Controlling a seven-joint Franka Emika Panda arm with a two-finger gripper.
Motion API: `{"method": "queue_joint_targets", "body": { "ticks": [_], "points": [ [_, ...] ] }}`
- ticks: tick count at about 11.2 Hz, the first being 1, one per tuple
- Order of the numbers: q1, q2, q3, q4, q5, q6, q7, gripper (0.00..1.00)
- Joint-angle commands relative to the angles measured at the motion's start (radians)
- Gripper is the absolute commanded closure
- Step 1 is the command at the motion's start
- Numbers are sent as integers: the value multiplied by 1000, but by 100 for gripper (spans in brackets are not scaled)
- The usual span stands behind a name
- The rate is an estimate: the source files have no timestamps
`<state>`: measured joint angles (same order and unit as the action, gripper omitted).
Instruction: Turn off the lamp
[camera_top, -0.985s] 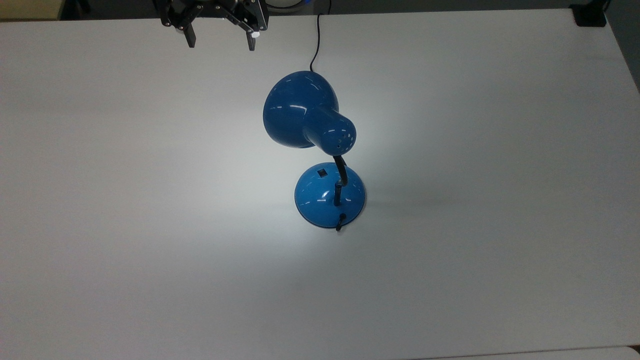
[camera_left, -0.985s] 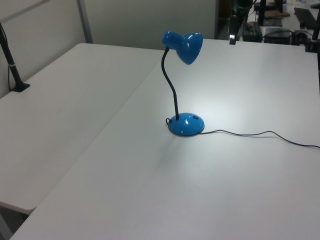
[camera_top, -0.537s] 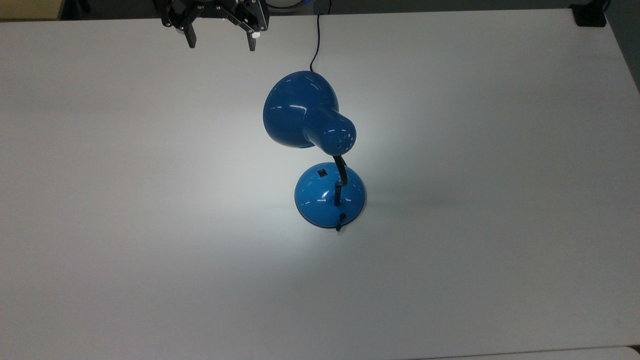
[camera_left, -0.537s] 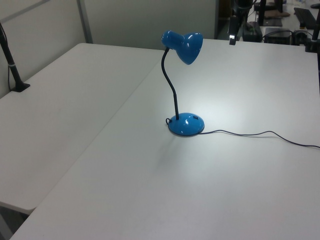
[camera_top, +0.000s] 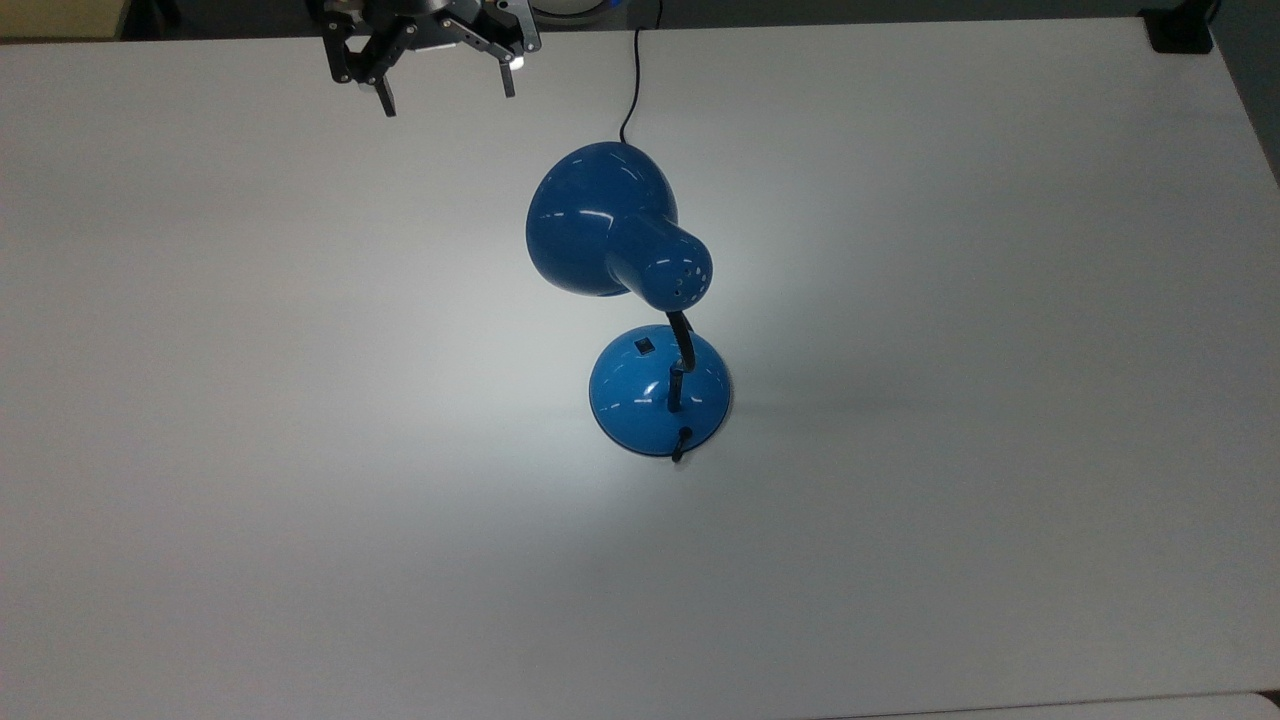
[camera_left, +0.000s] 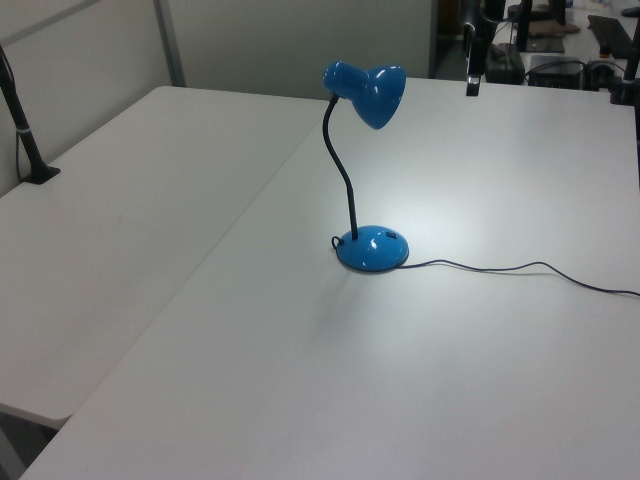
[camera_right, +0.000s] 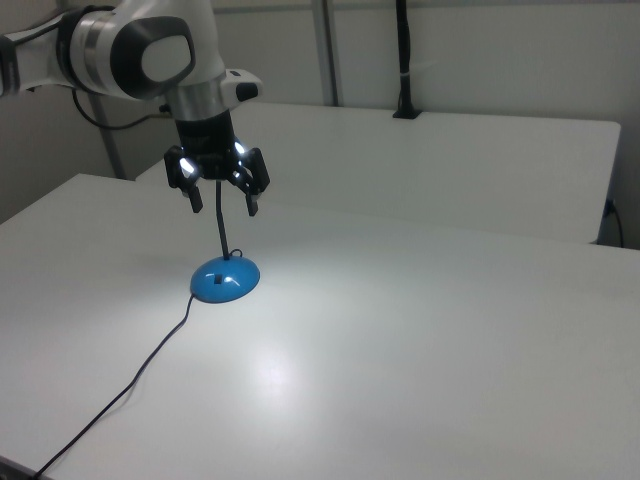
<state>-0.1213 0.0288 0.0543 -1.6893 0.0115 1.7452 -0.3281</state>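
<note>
The blue lamp stands mid-table, lit, casting a bright patch on the white table (camera_top: 300, 450). In the top view its shade (camera_top: 598, 222) is above its domed base (camera_top: 655, 400), which carries a small black switch (camera_top: 644, 345). The shade (camera_left: 370, 88) tops a black gooseneck (camera_left: 345, 170) rising from the base (camera_left: 372, 250). My gripper (camera_top: 447, 92) hovers open at the top view's upper edge, left of the shade and well apart from it. In the right view the gripper (camera_right: 223, 205) hangs in front of the gooseneck (camera_right: 222, 238), above the base (camera_right: 225, 282), and hides the shade.
The lamp's black cord (camera_top: 632, 80) runs to the table's far edge in the top view and trails off the left view's right as the cord (camera_left: 520, 268). A second white table (camera_left: 120, 200) adjoins, with a black clamp post (camera_left: 25, 130) on it.
The gripper has turned a little and dropped slightly in the top view. The lamp stays lit and still.
</note>
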Motion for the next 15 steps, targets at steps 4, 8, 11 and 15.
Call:
{"method": "queue_joint_targets", "body": {
  "ticks": [4, 8, 11, 15],
  "points": [
    [55, 60, 19, -113, -19, 114, -46, 41],
    [126, 98, 19, -226, 2, 382, 154, 100],
    [158, 164, 21, -242, 18, 508, 269, 100],
    [201, 236, 19, -244, 33, 651, 320, 100]
  ]
}}
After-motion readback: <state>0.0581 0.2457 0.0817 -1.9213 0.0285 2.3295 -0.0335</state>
